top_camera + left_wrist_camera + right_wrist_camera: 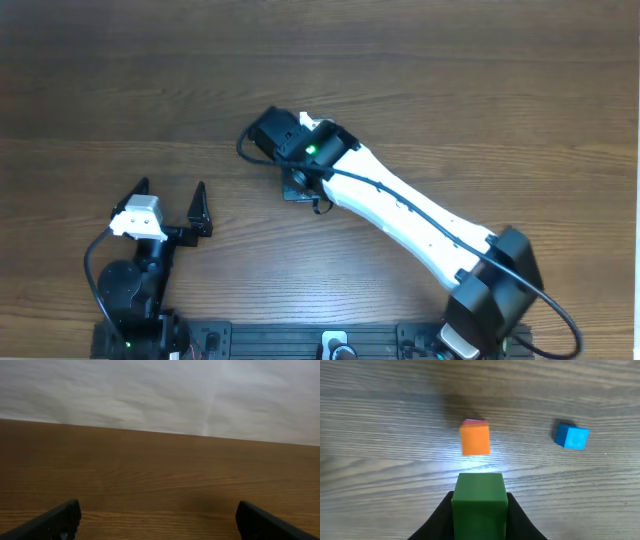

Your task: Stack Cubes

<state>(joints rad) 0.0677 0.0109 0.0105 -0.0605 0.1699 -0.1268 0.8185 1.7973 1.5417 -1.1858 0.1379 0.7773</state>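
My right gripper [479,512] is shut on a green cube [479,497], held a little above the wooden table [380,460]. Just beyond the green cube, an orange cube [475,439] rests on the table, with a thin red edge showing at its far side. A blue cube [571,436] lies apart from it on the bare wood. In the top view the right arm reaches across the middle, its gripper [297,186] left of centre. My left gripper [171,194] stands open near the left arm's base, its fingers [62,519] spread wide over bare wood.
The wooden table [480,100] stretches wide on all sides. A pale wall [160,395] rises behind the table's far edge in the left wrist view. The arms' bases and a black rail [330,340] run along the near edge.
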